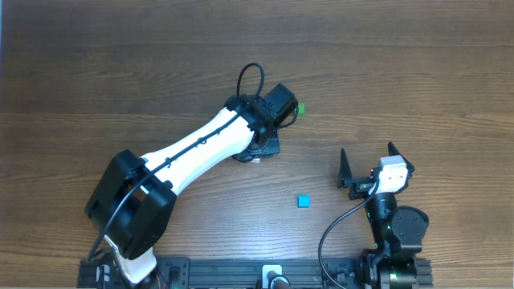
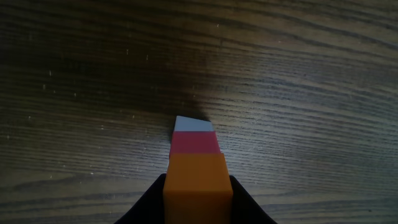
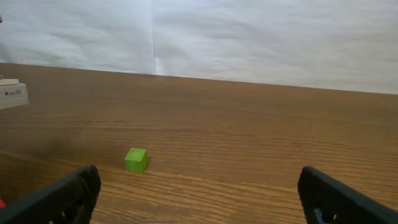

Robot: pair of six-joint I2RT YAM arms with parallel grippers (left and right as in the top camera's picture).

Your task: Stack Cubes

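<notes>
My left gripper [image 2: 198, 202] points straight down, shut on an orange cube [image 2: 198, 183]. That cube sits on top of a red cube [image 2: 194, 143], which rests on a pale grey-blue cube [image 2: 193, 124] on the table. From above, the left arm covers this stack, with its gripper [image 1: 255, 151] near the table's middle. A green cube [image 1: 301, 109] lies just right of the left wrist and also appears ahead of the right arm [image 3: 136, 159]. A blue cube [image 1: 303, 201] lies alone nearer the front. My right gripper [image 1: 368, 167] stands open and empty at the right, its fingers [image 3: 68, 199] wide apart.
The wooden table [image 1: 120, 72] is bare around the cubes. A white wall [image 3: 249, 37] stands behind the far edge. Part of the left arm's white housing [image 3: 12, 94] juts in beside the green cube's side.
</notes>
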